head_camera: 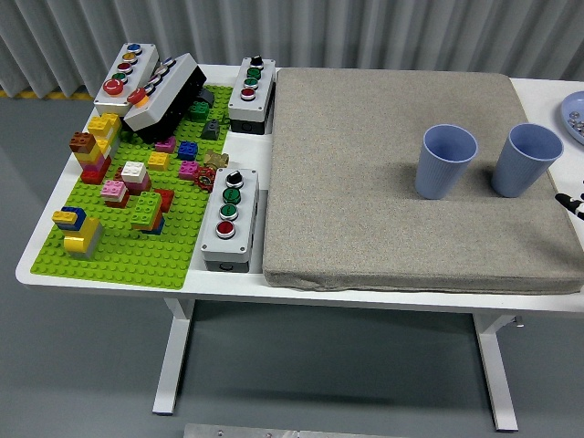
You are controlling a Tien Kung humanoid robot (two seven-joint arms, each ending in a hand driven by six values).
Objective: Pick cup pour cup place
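Cups, two of them, stood upright on the grey mat (383, 173) in the head view; the left blue cup (448, 161) sat toward the mat's right side, and the right blue cup (527, 161) stood just beside it, nearer the mat's right edge, the two apart and not touching; both openings faced up, and nothing inside them could be made out. The mat covered most of the white tabletop (109, 274), reaching close to its near edge; at the mat's right edge, below the right blue cup, only the tips of the right hand (571, 203) showed at the picture's border, black with pale bands; whether that hand was wide or curled could not be told, and it was apart from both cups. Beyond the mat's far right corner a sliver of a blue plate (574, 114) showed, holding small items too tiny to name. Left of the mat lay a green baseplate (128, 255) studded with coloured bricks; a grey button box (229, 219) with a black knob, two green buttons and a red one lay between the baseplate and the mat; a second button box (251, 95) sat at the mat's far left corner; two more button boxes (146, 82) leaned together at the baseplate's far end.
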